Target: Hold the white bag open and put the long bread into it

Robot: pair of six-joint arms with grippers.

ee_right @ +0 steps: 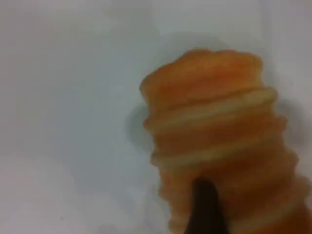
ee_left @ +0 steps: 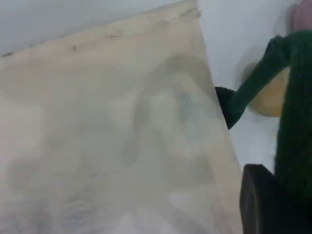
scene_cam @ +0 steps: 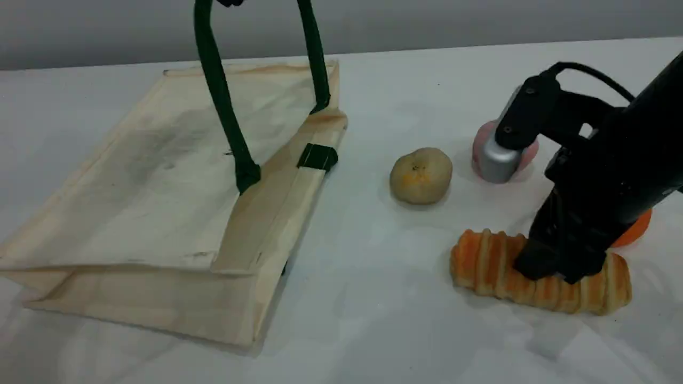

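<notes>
White table (scene_cam: 405,69): only the left wrist view shows the left end effector (ee_left: 273,204) clamping the white bag (scene_cam: 160,176) handle (scene_cam: 224,106).

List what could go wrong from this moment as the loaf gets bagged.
1. The right gripper straddles the long bread right of its middle, so the loaf may tilt or slip when lifted.
2. The white bag is raised only by one green handle, held by the left gripper, shut and out of the scene view; its mouth looks narrow, so the loaf could catch on the rim.
</notes>
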